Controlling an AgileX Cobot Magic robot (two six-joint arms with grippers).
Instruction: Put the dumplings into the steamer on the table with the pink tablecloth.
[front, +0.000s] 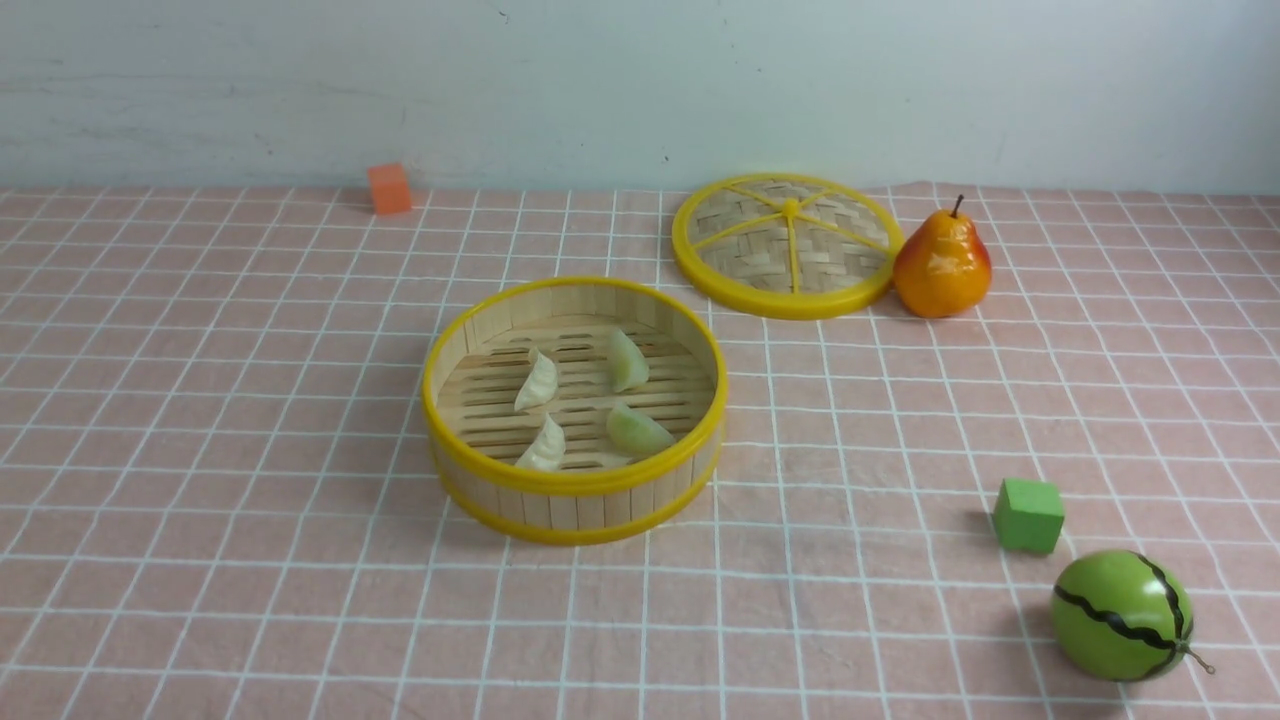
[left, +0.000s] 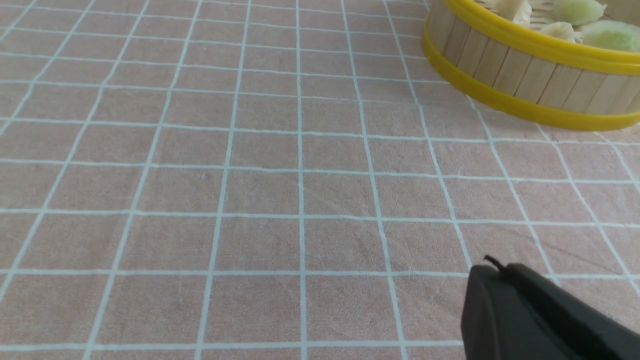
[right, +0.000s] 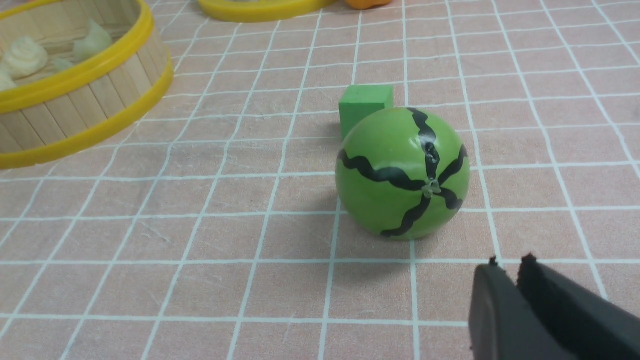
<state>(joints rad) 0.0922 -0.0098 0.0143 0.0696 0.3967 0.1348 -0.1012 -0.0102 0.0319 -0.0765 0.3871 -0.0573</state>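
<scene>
The steamer (front: 575, 495) stands mid-table on the pink tablecloth (front: 250, 450). Inside it lie several dumplings: two cream-white ones (front: 538, 381) (front: 545, 447) and two pale green ones (front: 628, 361) (front: 636, 431). Neither arm shows in the front view. In the left wrist view my left gripper (left: 492, 269) is shut and empty over bare cloth, well short of the steamer's wall (left: 525, 75). In the right wrist view my right gripper (right: 510, 262) shows a narrow gap at its tips with nothing in it. It hangs just short of the toy watermelon (right: 402, 175); the steamer (right: 75, 110) is far off.
A woven yellow-rimmed lid (front: 785, 245) lies at the back right with a toy pear (front: 942, 265) beside it. A green cube (front: 1028, 515) and the watermelon (front: 1120, 615) sit at the front right. An orange cube (front: 389, 188) stands by the back wall.
</scene>
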